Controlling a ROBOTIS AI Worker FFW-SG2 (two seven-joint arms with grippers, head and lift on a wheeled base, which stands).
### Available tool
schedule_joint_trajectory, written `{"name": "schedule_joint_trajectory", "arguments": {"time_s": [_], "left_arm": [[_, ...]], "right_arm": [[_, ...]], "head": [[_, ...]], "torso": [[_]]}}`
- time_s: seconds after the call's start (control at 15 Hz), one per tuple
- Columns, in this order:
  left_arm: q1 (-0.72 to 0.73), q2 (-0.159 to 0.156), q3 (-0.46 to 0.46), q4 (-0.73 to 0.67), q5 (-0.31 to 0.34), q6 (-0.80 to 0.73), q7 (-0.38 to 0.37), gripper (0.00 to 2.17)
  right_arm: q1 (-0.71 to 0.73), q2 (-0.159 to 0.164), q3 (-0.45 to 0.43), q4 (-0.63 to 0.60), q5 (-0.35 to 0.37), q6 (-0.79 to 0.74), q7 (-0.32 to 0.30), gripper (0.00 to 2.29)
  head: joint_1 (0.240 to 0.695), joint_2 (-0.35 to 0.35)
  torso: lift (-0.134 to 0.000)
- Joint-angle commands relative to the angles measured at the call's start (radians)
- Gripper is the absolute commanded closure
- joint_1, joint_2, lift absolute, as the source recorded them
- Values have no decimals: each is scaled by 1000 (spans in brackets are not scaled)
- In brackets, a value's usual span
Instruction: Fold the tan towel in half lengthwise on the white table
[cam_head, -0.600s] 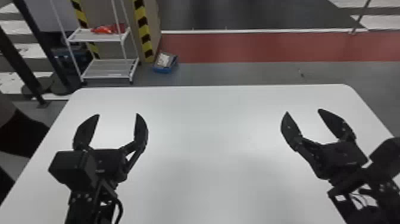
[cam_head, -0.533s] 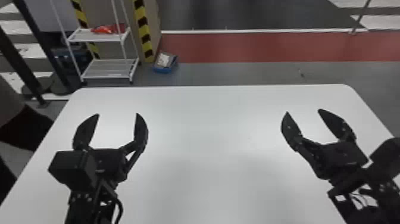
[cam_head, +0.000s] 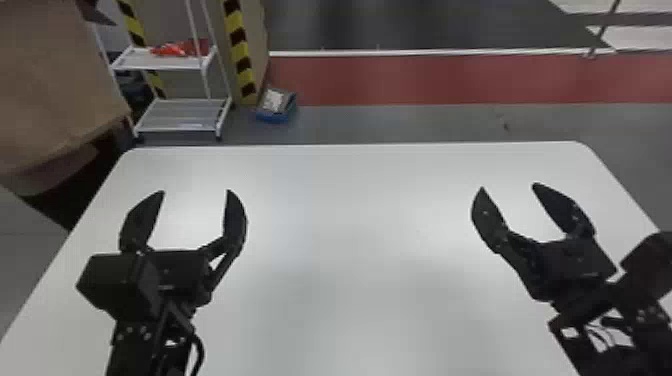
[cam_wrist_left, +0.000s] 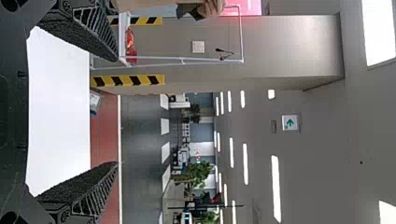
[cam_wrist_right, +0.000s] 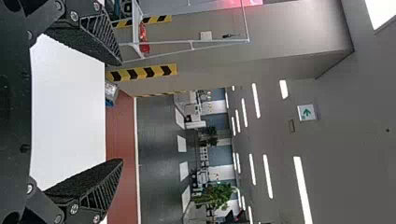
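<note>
My left gripper (cam_head: 195, 191) is over the left part of the white table (cam_head: 360, 225), open with nothing between its fingers. Over the table's right part, my right gripper (cam_head: 508, 186) is also open and holds nothing. A broad tan sheet, seemingly the towel (cam_head: 55, 85), hangs beyond the table's left edge in the head view, off the tabletop and apart from both grippers. Dark clothing of a person shows under it. In the left wrist view the left gripper (cam_wrist_left: 116, 111) has its fingers wide apart; in the right wrist view so does the right gripper (cam_wrist_right: 122, 112).
Behind the table's far left corner stands a white shelf rack (cam_head: 180, 115) with a red item on it. A blue box (cam_head: 276, 106) lies on the floor beside a pillar with yellow and black stripes (cam_head: 239, 55).
The tan sheet has come into the head view at the upper left, where dark shapes showed before. Both arms have kept still, and their grippers were open before too.
</note>
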Motion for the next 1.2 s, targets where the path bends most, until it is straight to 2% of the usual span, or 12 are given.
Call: {"name": "schedule_joint_trajectory", "arguments": {"time_s": [0.0,1.13], "left_arm": [[2,0,1,-4,0,0,0,100],[1,2,9,-2,-2,0,-2,100]], "right_arm": [[0,1,0,1,0,0,0,174],[-8,1,-3,12,0,-9,5,174]], "head": [[695,38],[695,42]], "torso": [[-123],[-123]]}}
